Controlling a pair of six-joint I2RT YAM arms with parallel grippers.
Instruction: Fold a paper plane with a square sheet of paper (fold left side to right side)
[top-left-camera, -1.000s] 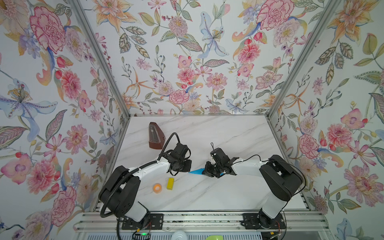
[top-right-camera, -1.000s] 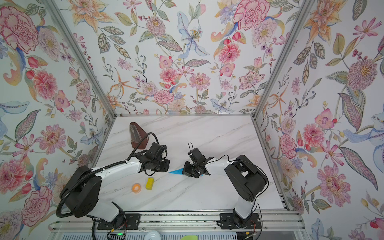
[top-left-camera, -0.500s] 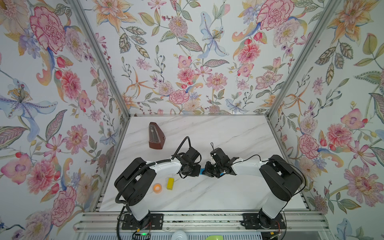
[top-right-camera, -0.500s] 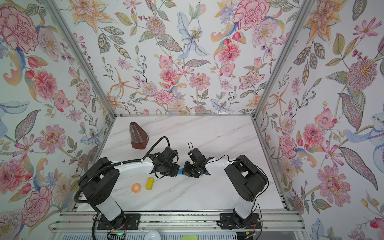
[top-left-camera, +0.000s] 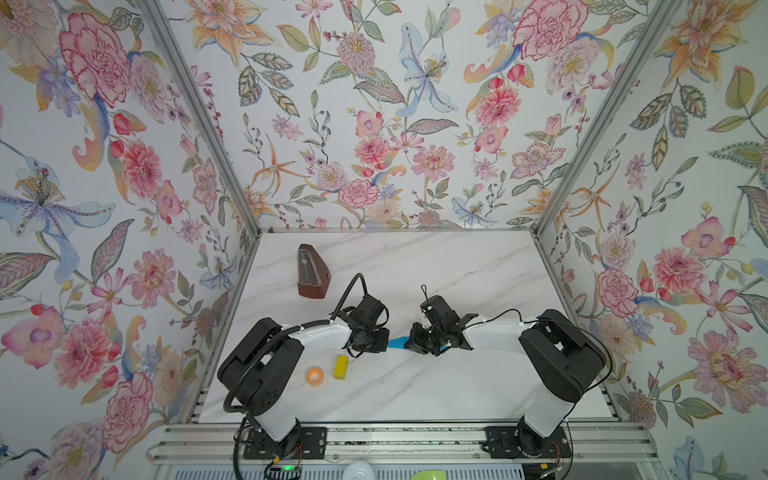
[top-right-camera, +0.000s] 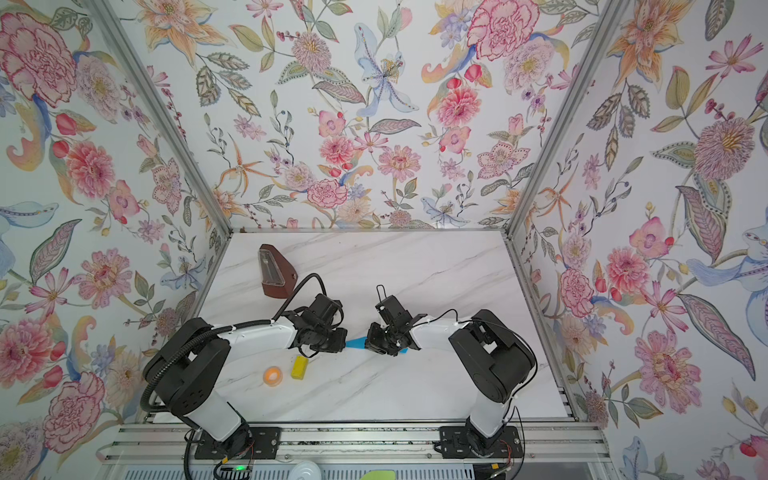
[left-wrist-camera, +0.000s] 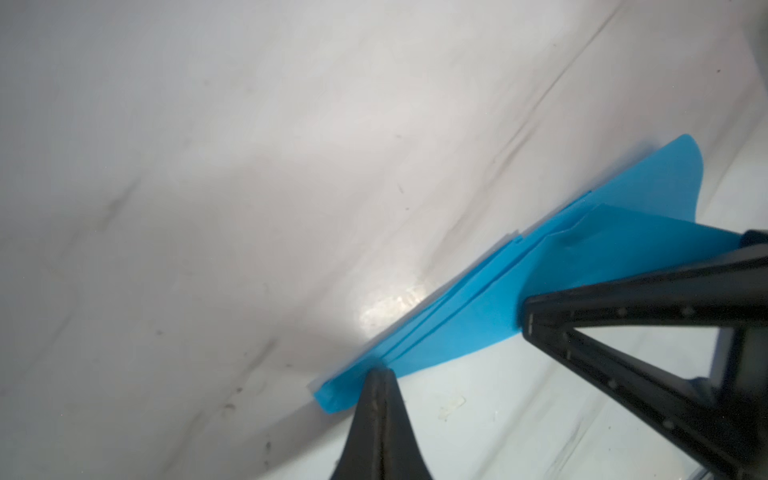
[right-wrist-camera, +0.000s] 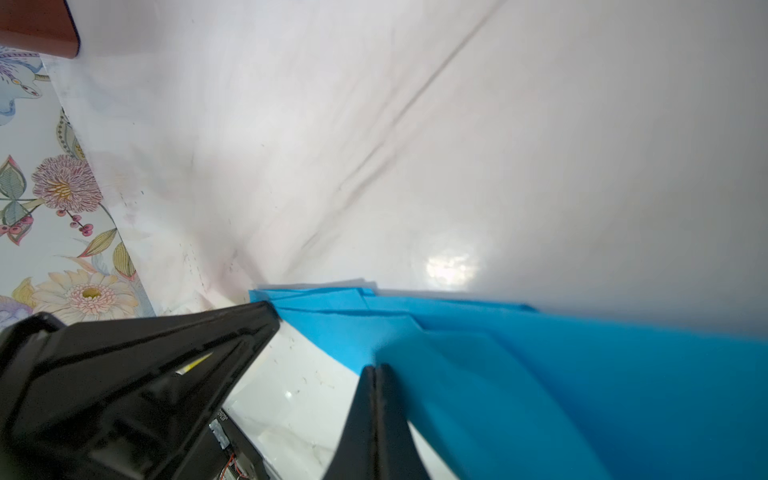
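The square sheet of paper, bright blue, lies folded into a pointed paper plane (top-left-camera: 397, 343) (top-right-camera: 355, 343) on the marble table between my two grippers. My left gripper (left-wrist-camera: 378, 372) is shut, and its tip presses on the layered nose end of the paper plane (left-wrist-camera: 478, 316). My right gripper (right-wrist-camera: 376, 368) is shut too. Nothing shows between its fingers, and its tip rests on the paper plane (right-wrist-camera: 353, 328) further back, with a raised blue flap right beside it. In both top views the two grippers face each other, left (top-left-camera: 372, 338) and right (top-left-camera: 417, 340), a short strip of blue showing between them.
A brown metronome-shaped object (top-left-camera: 311, 272) (top-right-camera: 274, 270) stands at the back left. A small yellow block (top-left-camera: 340, 367) and an orange ring (top-left-camera: 314, 375) lie at the front left, close to the left arm. Flowered walls enclose three sides of the table.
My left gripper has moved to the right and come down onto the paper's pointed end. The right gripper and the paper have stayed where they were.
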